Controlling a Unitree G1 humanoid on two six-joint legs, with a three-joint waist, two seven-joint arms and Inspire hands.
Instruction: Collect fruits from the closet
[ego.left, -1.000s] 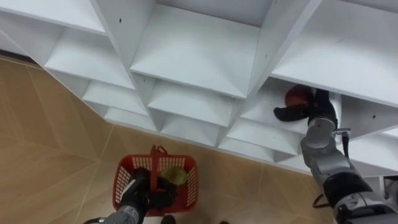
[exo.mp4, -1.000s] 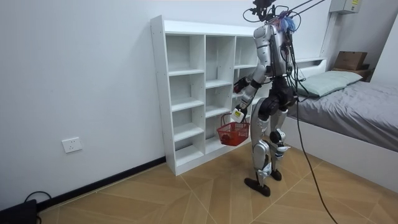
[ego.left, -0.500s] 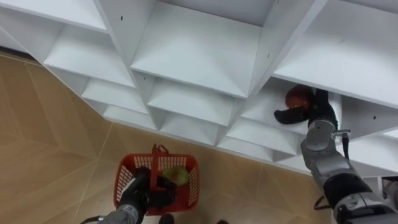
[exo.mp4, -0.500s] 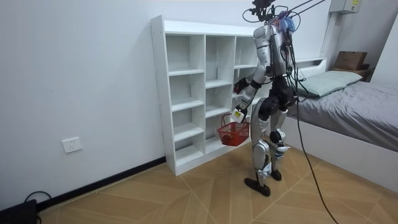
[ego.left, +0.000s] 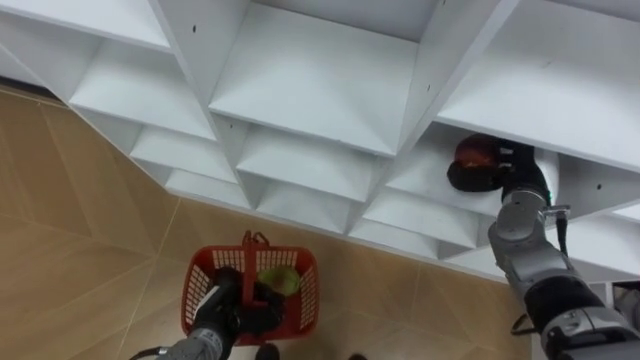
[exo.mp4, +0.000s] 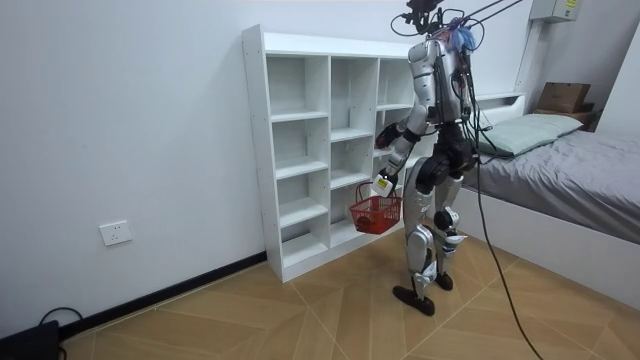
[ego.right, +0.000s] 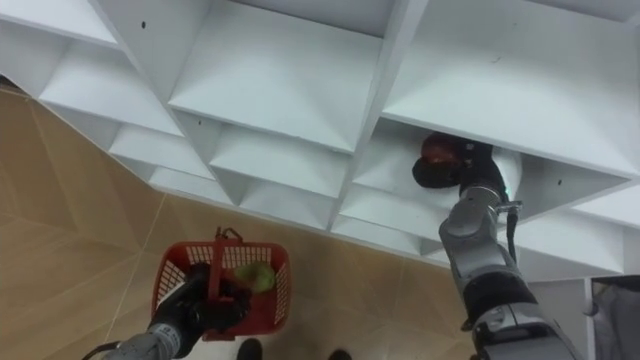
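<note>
A red fruit (ego.left: 470, 151) lies in a compartment of the white closet (ego.left: 320, 80), on the right side. My right hand (ego.left: 490, 172) reaches into that compartment with its dark fingers curled round the fruit, which is partly covered. Low on the left, my left hand (ego.left: 225, 308) is shut on the handle of a red basket (ego.left: 302, 300) that hangs over the wooden floor. A green fruit (ego.left: 281, 282) lies inside the basket. In the room view I stand facing the closet (exo.mp4: 300, 150), with the basket (exo.mp4: 376, 213) at knee height.
The closet's other compartments (ego.left: 300, 160) hold nothing. Its dividers and shelf edges stand close around my right wrist. A bed (exo.mp4: 560, 170) with a cardboard box (exo.mp4: 565, 96) behind it stands at the room view's right.
My right hand's thumb, stretched out under the red fruit before, has curled in and the hand now wraps the fruit. The basket and left hand have stayed put.
</note>
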